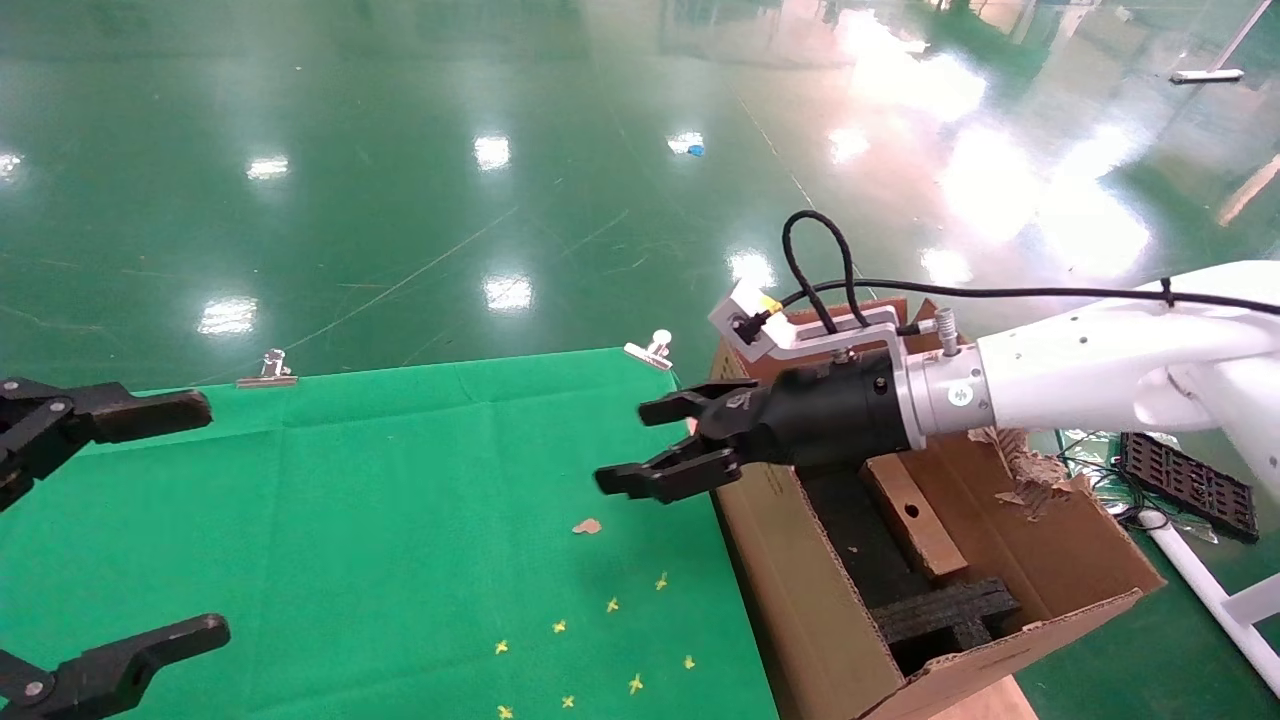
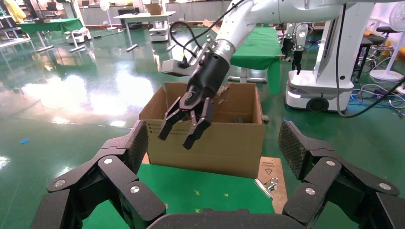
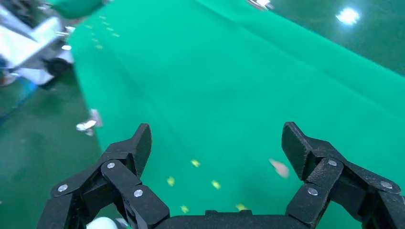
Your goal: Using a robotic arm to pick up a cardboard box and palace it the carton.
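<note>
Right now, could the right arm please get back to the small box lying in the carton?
Probably yes: the right pincer is open and empty just past the carton wall, and the small box lies uncovered on the black foam, with nothing above it.

Printed marks, none readable

We see small dark print on the carton (image 2: 205, 143) — lines near the upper corner of its outer wall, too small for us to read — and a triangular sign with tiny text on a brown board (image 2: 270, 168) beside the green cloth, also illegible to us.
</note>
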`<state>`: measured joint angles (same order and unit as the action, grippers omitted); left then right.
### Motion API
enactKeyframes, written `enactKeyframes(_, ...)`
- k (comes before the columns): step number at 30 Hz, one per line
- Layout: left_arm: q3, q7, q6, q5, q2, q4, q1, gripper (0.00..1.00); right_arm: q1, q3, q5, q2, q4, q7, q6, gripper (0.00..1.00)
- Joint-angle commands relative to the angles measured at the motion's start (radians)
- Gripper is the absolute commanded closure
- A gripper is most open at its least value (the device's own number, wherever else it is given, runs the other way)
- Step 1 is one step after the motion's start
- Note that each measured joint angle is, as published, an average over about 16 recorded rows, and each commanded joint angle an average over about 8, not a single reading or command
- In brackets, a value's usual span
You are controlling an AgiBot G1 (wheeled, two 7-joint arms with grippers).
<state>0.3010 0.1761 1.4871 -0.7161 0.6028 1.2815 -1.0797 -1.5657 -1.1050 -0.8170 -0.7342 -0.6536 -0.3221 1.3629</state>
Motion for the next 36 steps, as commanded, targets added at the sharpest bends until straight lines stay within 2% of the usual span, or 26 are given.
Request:
enactKeyframes(1,0.000,0.000,0.000,0.000,0.000,0.000,0.000,0.00,0.030,0.051,0.005,0.008,-0.039,0.008,0.008,0.00)
enactKeyframes(28,0.001,-0.001,-0.001,0.001,-0.001,0.000,0.000,0.00,0.434,0.730,0.076,0.109,-0.557,0.119,0.117,0.00)
enactKeyframes(36,0.002,-0.001,-0.001,0.001,-0.001,0.000,0.000,0.00,0.510,0.858,0.091,0.127,-0.655,0.138,0.139,0.00)
